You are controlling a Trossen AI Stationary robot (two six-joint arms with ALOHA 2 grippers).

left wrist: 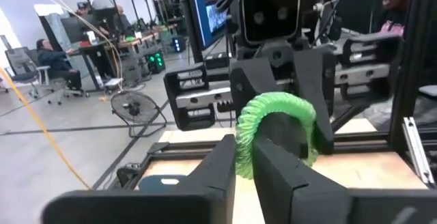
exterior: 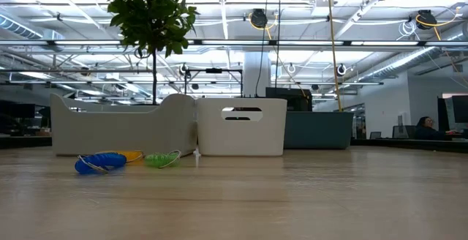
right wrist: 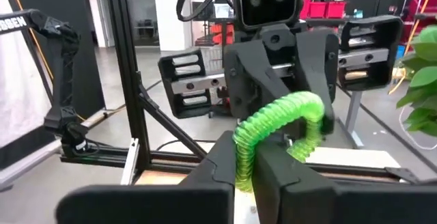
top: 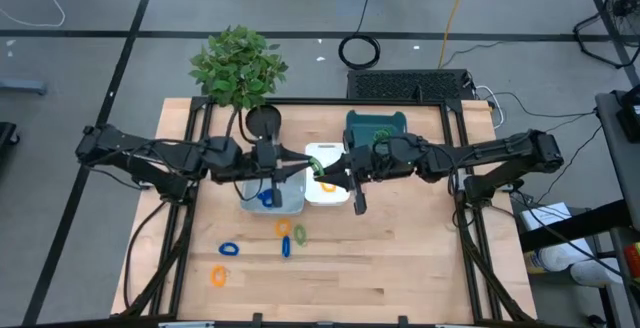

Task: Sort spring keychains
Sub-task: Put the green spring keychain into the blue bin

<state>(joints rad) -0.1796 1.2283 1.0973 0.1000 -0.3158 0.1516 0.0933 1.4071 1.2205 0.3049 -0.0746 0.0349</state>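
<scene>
I am pinching a green spring keychain (right wrist: 273, 125) between my right gripper (right wrist: 247, 157) fingers, jaws nearly shut on it, above the white tray (top: 325, 153). My left gripper (left wrist: 246, 157) is also gripping that coil, jaws slightly parted. 5 other keychains (top: 285, 246) are lying on the table (top: 400, 258)

No legible text or labels anywhere except the white letters on the black arm in the right wrist view.

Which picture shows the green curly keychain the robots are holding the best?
The right wrist view: the green spring keychain fills the middle, pinched by both end effectors. The left wrist view shows it too, the high view only a speck, and the low view not at all.
</scene>
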